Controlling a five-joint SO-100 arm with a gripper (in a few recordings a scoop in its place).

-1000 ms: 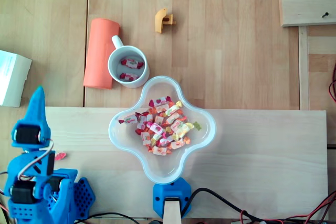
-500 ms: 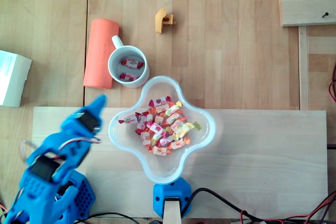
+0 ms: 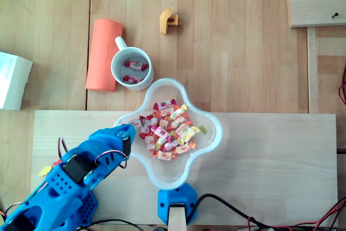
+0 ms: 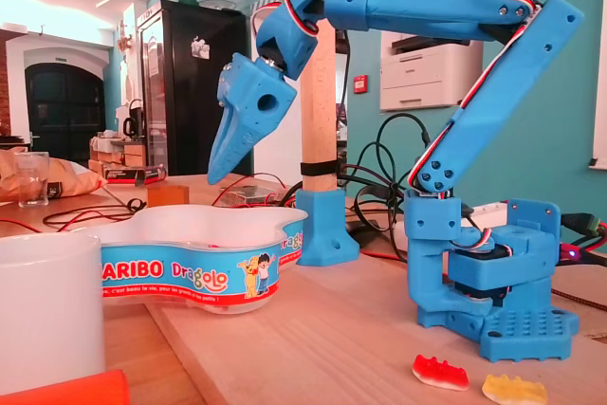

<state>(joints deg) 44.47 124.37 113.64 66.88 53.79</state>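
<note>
Tool (image 3: 125, 132) | blue, two-finger, pressed together, empty | overhead view: hovers over left rim of white clover-shaped plastic bowl (image 3: 213, 133) mid-worktop | bowl holds wrapped candies (image 3: 165, 131) | white mug (image 3: 114, 68) just beyond.

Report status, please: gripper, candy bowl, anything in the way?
Gripper shut, nothing seen in it, above left rim of bowl in overhead view. Candies piled in bowl, untouched. Nothing between gripper and candies; mug stands apart.
</note>
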